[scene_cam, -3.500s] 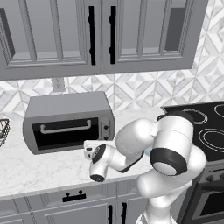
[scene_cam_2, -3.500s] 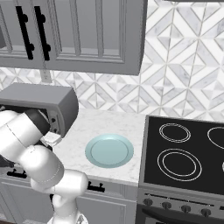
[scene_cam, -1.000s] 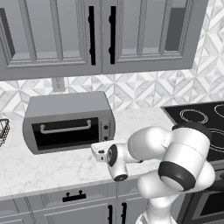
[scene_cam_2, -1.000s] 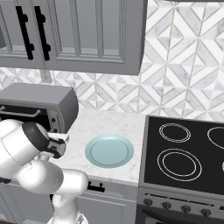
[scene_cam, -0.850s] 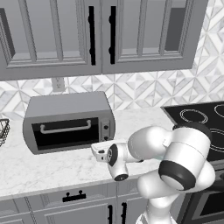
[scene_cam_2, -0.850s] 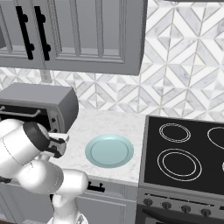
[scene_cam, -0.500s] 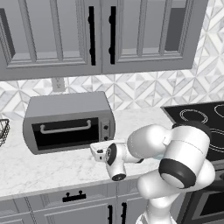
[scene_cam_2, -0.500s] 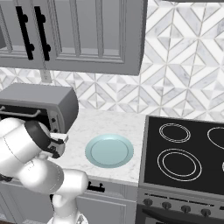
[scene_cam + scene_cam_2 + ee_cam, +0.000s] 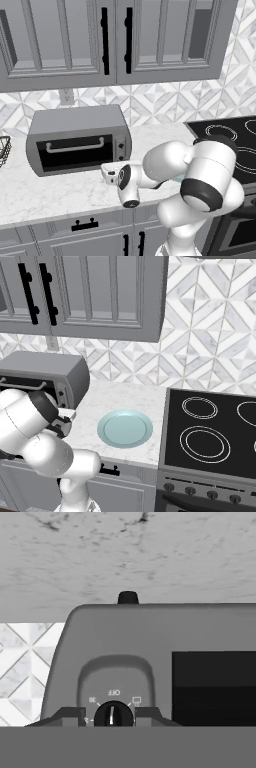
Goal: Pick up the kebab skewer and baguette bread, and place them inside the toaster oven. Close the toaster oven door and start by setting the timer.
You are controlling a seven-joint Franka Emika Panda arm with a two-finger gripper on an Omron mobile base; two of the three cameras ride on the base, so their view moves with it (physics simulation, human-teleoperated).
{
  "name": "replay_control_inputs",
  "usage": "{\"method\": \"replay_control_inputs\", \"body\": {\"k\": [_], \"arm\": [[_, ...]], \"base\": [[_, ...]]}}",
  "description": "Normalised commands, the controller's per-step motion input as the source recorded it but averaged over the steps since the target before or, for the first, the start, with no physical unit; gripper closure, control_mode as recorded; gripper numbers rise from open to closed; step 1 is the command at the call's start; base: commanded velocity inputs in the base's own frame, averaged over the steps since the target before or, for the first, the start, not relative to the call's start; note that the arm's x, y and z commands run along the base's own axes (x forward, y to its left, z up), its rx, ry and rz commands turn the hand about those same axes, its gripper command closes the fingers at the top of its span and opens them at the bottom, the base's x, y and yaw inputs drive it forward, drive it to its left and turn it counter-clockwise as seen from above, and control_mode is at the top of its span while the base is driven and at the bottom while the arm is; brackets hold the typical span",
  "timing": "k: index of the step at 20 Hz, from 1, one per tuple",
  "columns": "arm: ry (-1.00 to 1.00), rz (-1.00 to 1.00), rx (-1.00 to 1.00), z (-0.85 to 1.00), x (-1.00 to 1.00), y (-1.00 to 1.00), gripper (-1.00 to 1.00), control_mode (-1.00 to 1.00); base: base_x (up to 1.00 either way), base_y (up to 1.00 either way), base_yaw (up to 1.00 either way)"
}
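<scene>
The gripper (image 9: pixel 113 716) straddles the oven's (image 9: pixel 75 137) timer knob (image 9: pixel 113 715), one finger (image 9: pixel 67 716) on each side; "Off" is printed above the dial. The door (image 9: pixel 72 152) is closed.

Toaster oven (image 9: pixel 77 140): boxy grey metal unit, upright on marble counter against tiled backsplash, below wall cabinets. Toaster oven door (image 9: pixel 75 152): closed flush against front, dark glass window, silver bar handle across upper edge. Knob panel on right of front face; in hand view, seen inverted, dark timer knob (image 9: pixel 113 714) sits under printed dial markings, dark window to its right. Kebab skewer, baguette bread: hidden behind closed door.
</scene>
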Motion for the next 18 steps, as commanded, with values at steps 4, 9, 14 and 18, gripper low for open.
{"method": "replay_control_inputs", "body": {"k": [4,9,14,18], "arm": [[-0.09,0.04,0.20,0.00,0.18,0.00,1.00,-1.00],[-0.05,0.02,0.25,0.23,0.28,0.00,1.00,-1.00],[0.00,0.01,0.34,0.39,0.22,0.00,1.00,-1.00],[0.00,0.04,0.37,0.39,0.21,0.00,1.00,-1.00]], "base": [[0.00,0.00,0.00],[0.00,0.00,0.00],[0.00,0.00,0.00],[0.00,0.00,0.00]]}}
